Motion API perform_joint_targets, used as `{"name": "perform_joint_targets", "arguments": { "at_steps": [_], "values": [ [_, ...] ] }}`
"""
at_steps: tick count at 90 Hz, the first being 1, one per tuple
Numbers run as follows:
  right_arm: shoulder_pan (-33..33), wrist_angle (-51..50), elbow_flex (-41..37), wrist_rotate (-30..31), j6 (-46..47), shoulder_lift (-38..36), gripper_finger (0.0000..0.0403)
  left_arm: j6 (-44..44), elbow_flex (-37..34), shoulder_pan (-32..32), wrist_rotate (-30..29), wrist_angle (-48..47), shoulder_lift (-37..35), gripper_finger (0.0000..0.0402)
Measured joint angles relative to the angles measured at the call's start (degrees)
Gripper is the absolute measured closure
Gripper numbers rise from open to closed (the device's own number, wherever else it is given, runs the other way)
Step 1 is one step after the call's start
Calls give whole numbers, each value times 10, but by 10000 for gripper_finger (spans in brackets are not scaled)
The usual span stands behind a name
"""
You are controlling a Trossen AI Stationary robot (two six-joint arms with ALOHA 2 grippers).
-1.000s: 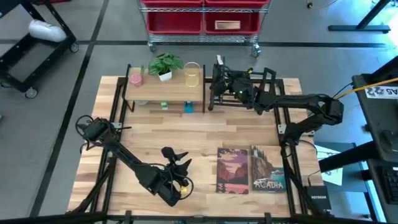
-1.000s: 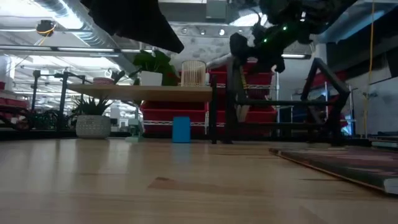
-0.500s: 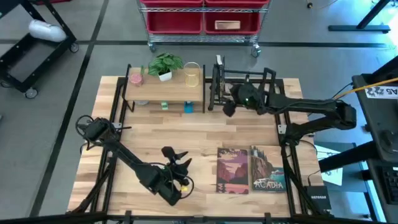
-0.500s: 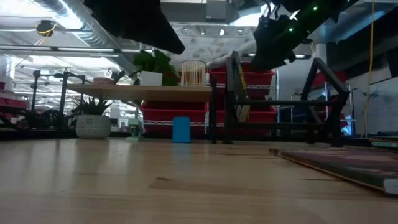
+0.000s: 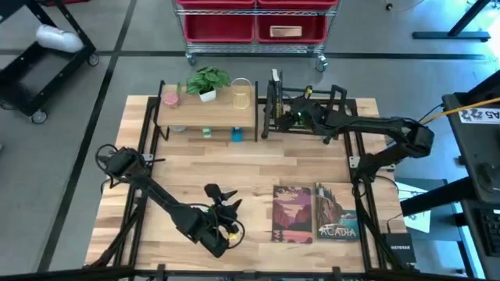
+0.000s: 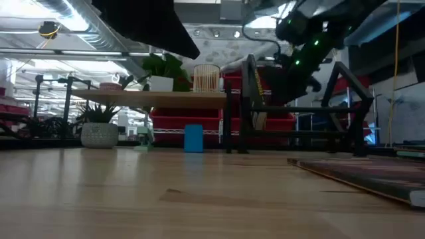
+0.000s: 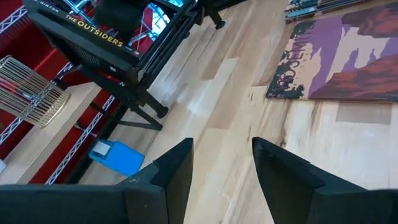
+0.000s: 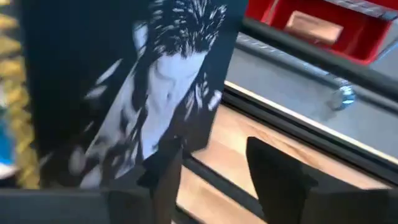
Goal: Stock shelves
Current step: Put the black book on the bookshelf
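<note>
A black book with a white face on its cover [image 8: 143, 81] stands on edge at the left end of the black metal rack [image 5: 336, 105], leaning slightly [image 6: 253, 93]. My right gripper [image 5: 291, 119] is open just right of that book, its fingers [image 8: 273, 174] close before the cover. The wood-topped shelf [image 5: 211, 113] stands left of the rack. Two picture books [image 5: 293, 212] [image 5: 337, 211] lie flat on the near right of the table. My left gripper [image 5: 223, 204] waits open near the front edge, nothing between its fingers [image 7: 221, 155]. My right gripper is open with one finger [image 8: 168, 180] right at the book's cover, low on it; I cannot tell whether it touches the book. The fingers slant down from the table's right side.
A potted plant [image 5: 207, 80], a pink cup [image 5: 170, 97] and a wire basket [image 5: 242, 92] stand on the shelf's top; a blue block [image 6: 193, 138] sits under it. A wheeled cart with red bins [image 5: 254, 23] stands behind the table.
My right gripper stayed at the rack, shifted a little and came lower beside the standing book. The book has stayed on edge at the rack's left end.
</note>
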Motion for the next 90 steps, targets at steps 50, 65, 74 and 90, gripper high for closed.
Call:
{"name": "perform_joint_targets", "arguments": {
  "at_steps": [50,65,74,90],
  "values": [
    [-69,139,0,-147,-19,92,284,6,0,0,2,0,0,249],
    [-68,132,0,-158,-54,87,284,11,0,0,3,0,0,249],
    [-68,118,0,-157,-80,64,284,11,0,0,4,0,0,249],
    [-67,47,0,-139,-118,-14,284,10,0,0,3,0,0,249]
  ]
}}
